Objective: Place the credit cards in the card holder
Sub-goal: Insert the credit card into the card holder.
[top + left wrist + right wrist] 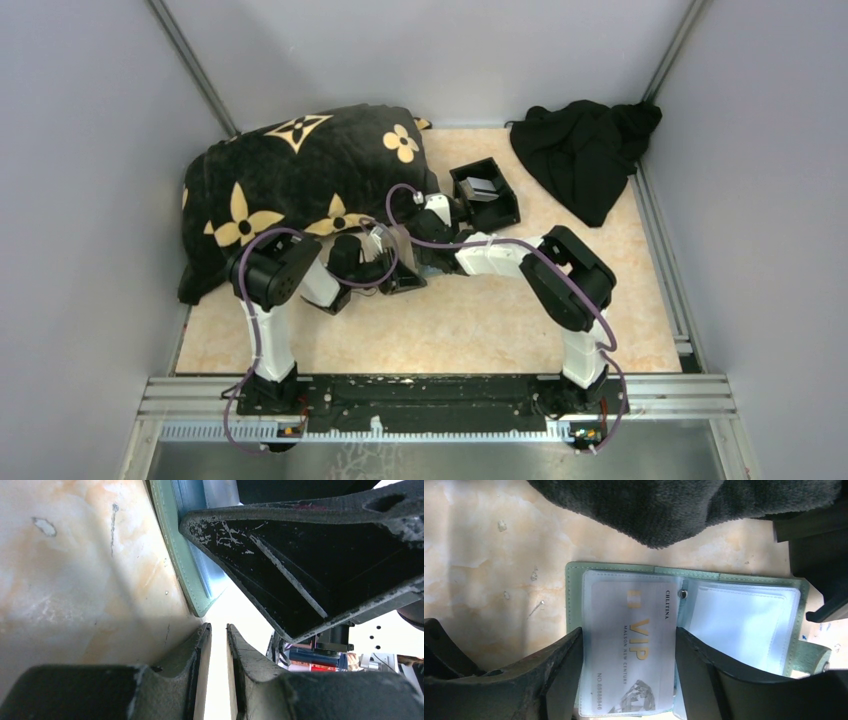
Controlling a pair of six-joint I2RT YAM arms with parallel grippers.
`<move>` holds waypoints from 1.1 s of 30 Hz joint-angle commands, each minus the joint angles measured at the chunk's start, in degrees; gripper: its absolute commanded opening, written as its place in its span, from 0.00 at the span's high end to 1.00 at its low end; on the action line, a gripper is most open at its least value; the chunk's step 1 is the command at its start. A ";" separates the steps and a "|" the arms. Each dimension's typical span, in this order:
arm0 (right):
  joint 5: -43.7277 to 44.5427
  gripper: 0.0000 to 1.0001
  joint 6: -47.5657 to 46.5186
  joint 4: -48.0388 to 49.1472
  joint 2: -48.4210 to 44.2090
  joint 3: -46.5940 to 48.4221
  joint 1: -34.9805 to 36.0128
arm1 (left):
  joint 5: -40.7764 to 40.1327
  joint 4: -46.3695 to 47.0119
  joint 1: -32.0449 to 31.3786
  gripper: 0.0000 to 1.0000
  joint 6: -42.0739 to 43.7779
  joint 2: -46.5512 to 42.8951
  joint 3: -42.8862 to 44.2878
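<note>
The sage-green card holder [574,587] lies open on the table, showing clear plastic pockets [744,620]. A pale grey credit card [631,645] printed "VIP" lies in the left pocket. My right gripper [626,640] straddles it, with a finger against each long edge of the card. In the left wrist view the holder's green edge [182,565] stands just beyond my left gripper [218,627], whose jaws are almost together with nothing between them. The right gripper's black finger [310,555] fills that view's upper right. More pale cards [481,187] sit in a black box.
The black open-topped box [497,212] stands just behind the two grippers [400,255]. A dark flower-patterned blanket [300,175] covers the back left and stops just short of the holder [664,510]. A black cloth [585,150] lies at the back right. Grey walls enclose the table.
</note>
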 commanded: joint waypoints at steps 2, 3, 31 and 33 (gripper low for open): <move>-5.24 0.31 3.39 -8.43 3.82 -1.42 1.96 | -4.55 -16.66 0.49 0.72 4.03 4.04 -4.24; -5.14 0.29 3.47 -8.54 3.79 -1.42 1.96 | -4.58 -16.66 0.49 0.72 4.05 4.01 -4.22; -7.49 0.42 5.43 -9.91 2.17 -1.37 2.01 | -7.73 -19.84 0.55 0.72 3.38 2.94 -4.16; -7.49 0.45 5.67 -10.20 2.10 -1.04 2.02 | -7.92 -19.99 0.55 0.72 3.36 2.90 -4.22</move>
